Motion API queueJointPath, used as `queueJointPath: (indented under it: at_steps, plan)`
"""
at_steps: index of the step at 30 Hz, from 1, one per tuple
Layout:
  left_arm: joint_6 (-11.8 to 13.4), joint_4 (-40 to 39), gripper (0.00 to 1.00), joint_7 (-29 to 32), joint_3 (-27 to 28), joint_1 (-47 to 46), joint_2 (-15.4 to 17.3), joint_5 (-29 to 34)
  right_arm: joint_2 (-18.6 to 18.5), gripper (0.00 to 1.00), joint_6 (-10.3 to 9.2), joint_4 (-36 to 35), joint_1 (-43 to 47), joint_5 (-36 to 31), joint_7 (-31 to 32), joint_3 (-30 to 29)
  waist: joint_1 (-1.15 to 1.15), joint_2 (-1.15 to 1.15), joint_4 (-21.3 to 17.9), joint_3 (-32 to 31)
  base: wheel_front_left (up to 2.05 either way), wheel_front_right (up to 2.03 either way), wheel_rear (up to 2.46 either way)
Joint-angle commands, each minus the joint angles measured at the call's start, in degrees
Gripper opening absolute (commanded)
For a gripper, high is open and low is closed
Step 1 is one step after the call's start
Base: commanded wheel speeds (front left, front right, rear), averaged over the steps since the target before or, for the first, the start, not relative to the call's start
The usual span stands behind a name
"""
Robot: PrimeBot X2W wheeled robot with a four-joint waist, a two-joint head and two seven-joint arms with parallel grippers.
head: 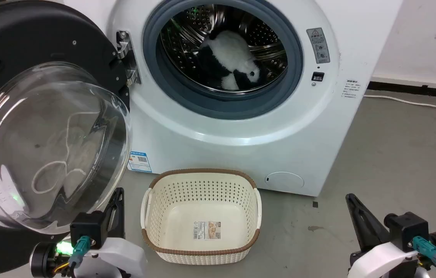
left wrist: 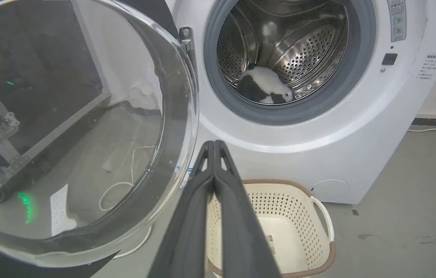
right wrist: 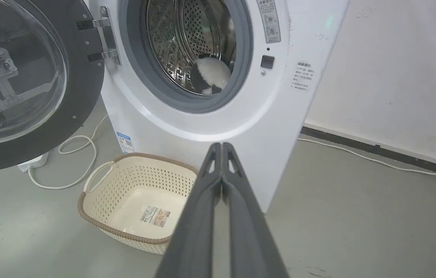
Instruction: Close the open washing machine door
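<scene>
Door: washing machine door [head: 48,143] hung wide open on its hinge at the left side of the washing machine [head: 241,127], glass bowl bulging outward.
Left fingers: left gripper [left wrist: 214,146] was pressed together and empty, low before the machine, near the door's lower edge but not gripping it.
Right fingers: right gripper [right wrist: 222,146] was pressed together and empty, low before the machine's right corner, well apart from the door.
Drum: black-and-white plush toy [head: 233,58] lay inside the machine.
Basket: cream basket [head: 202,171] sat on the floor just before the machine.
</scene>
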Motion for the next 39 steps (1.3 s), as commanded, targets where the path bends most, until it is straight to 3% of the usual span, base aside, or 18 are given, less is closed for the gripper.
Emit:
queueJointPath:
  at_steps: [1,38,39]
  plan:
    - [-0.25,-0.24,0.00,0.02,0.06,0.78,0.00,0.15,0.04,0.00,0.05,-0.25,-0.79,-0.42,0.07,-0.02,0.00,0.00,0.00,0.00,0.00,0.00,0.00]
    - [-0.25,-0.24,0.00,0.02,0.06,0.78,0.00,0.15,0.04,0.00,0.05,-0.25,-0.79,-0.42,0.07,-0.02,0.00,0.00,0.00,0.00,0.00,0.00,0.00]
    - [0.05,0.03,1.00,0.00,-0.02,0.01,0.00,-0.01,0.00,1.00,0.00,0.02,0.02,0.04,0.00,0.00,0.00,0.00,0.00,0.00,0.00,0.00,0.00]
